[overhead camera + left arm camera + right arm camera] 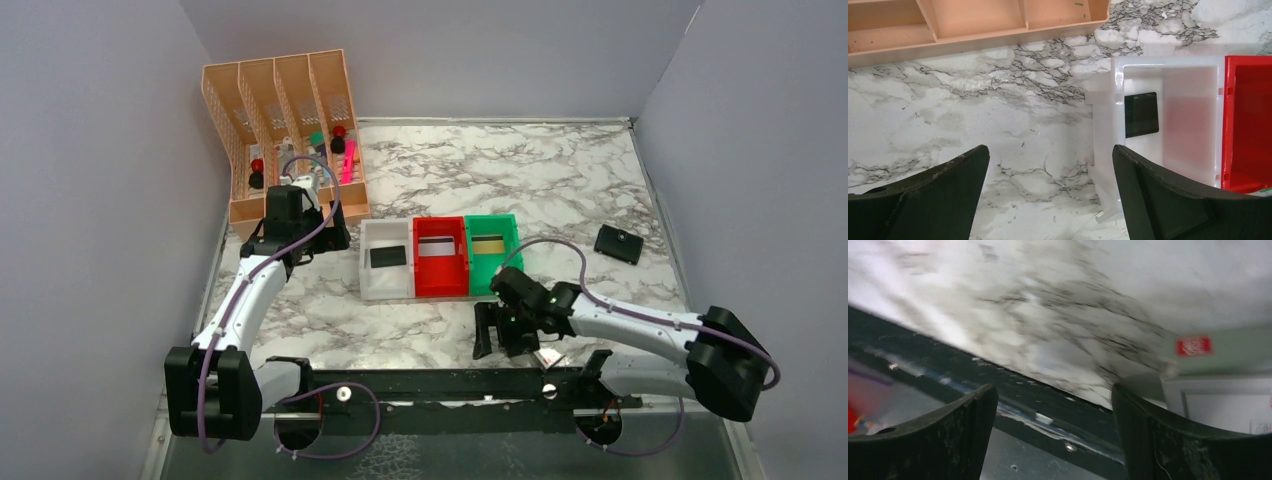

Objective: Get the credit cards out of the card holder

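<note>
Over at 3 o'clock on the counter, close to the right wall, the card holder is seen lying flat, well apart from both arms and with bare marble on every side. Whether anything is inside it can't be told from up there.

Dead centre, three bins are lined up touching each other. A black card is laid in the white bin, a white-grey card in the red bin and a gold card in the green bin.

The left pincer is held released, jaws wide with nothing between them. It hangs over open marble, with the orange organiser at 10 o'clock and the white bin's edge just beside its right finger.

The right pincer is released too and nothing is gripped. It's found at 6 o'clock, low by the counter's near edge, where the black rail runs. A small whitish case with a red mark is sat just beside it. The right wrist view is badly blurred, so not much more can be made out.

Marble-pattern top, boxed in by plain grey walls on three sides, with plenty of free surface at 12 o'clock.
</note>
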Robot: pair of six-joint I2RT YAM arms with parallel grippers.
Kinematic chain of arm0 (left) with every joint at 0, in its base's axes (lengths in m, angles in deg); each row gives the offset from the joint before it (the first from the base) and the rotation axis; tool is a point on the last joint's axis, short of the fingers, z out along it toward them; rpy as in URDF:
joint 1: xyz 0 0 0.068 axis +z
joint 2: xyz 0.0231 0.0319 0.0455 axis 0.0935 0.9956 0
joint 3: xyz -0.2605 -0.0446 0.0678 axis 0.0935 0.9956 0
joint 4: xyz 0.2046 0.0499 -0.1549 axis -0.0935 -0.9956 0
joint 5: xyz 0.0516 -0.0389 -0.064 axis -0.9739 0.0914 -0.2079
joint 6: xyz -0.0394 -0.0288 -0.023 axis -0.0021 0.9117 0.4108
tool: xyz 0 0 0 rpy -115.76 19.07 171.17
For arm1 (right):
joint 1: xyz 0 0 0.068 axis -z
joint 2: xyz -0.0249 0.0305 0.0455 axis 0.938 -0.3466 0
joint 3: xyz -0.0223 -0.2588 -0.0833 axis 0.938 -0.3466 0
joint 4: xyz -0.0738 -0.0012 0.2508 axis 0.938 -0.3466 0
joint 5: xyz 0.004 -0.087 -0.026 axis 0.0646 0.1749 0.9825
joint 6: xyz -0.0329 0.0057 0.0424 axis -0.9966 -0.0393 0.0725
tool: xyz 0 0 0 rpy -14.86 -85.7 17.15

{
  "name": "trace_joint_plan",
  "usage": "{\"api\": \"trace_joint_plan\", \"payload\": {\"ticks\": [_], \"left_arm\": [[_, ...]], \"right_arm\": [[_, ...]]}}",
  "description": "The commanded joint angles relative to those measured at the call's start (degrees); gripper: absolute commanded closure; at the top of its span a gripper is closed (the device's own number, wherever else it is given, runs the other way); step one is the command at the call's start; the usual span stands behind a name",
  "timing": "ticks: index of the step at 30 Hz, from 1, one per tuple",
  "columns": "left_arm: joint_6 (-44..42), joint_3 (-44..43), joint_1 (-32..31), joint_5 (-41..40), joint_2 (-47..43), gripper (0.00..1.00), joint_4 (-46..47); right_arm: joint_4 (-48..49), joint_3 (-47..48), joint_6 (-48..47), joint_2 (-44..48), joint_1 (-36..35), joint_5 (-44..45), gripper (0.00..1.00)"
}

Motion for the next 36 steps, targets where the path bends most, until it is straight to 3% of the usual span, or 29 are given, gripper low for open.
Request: {"api": "trace_joint_plan", "payload": {"ticks": [1,4,9,14,20,23,26,28,31,36], "left_arm": [[-0.15,0.01,-0.15,1.52,-1.14,0.03,0.9],[-0.07,0.23,-0.15,1.95,-1.42,0.03,1.18],[-0.04,0.27,-0.12,2.43,-1.59,0.03,1.29],[-0.06,0.34,-0.14,2.4,-1.76,0.03,1.3],[0.03,0.31,-0.14,2.82,-1.93,0.03,1.3],[0.11,0.48,-0.14,3.14,-2.2,0.03,1.28],[0.49,0.79,-0.21,4.5,-2.74,0.03,1.5],[0.73,1.03,-0.23,4.67,-3.12,0.03,1.84],[0.48,0.99,-0.32,4.01,-3.55,0.03,1.88],[0.55,1.0,-0.3,2.85,-4.05,0.03,1.84]], "right_arm": [[-15.11,3.13,14.73,-4.81,-1.75,17.16,0.09],[-17.89,3.76,22.62,-3.85,-1.75,25.2,0.06],[-18.03,3.94,25.29,-3.85,0.42,33.86,0.02],[-18.2,2.63,21.27,-4.31,9.14,33.97,0.01],[-16.75,3.45,16.96,2.22,14.89,34.68,0.01],[-8.72,4.1,7.14,4.91,15.13,29.04,0.02],[2.89,4.6,-4.46,5.16,15.13,13.59,0.11],[7.23,4.78,-5.63,4.2,15.04,5.13,0.15],[12.43,3.54,-4.16,3.71,12.16,1.09,0.2],[9.04,7.73,2.73,-2.94,-4.01,16.51,0.21]]}}
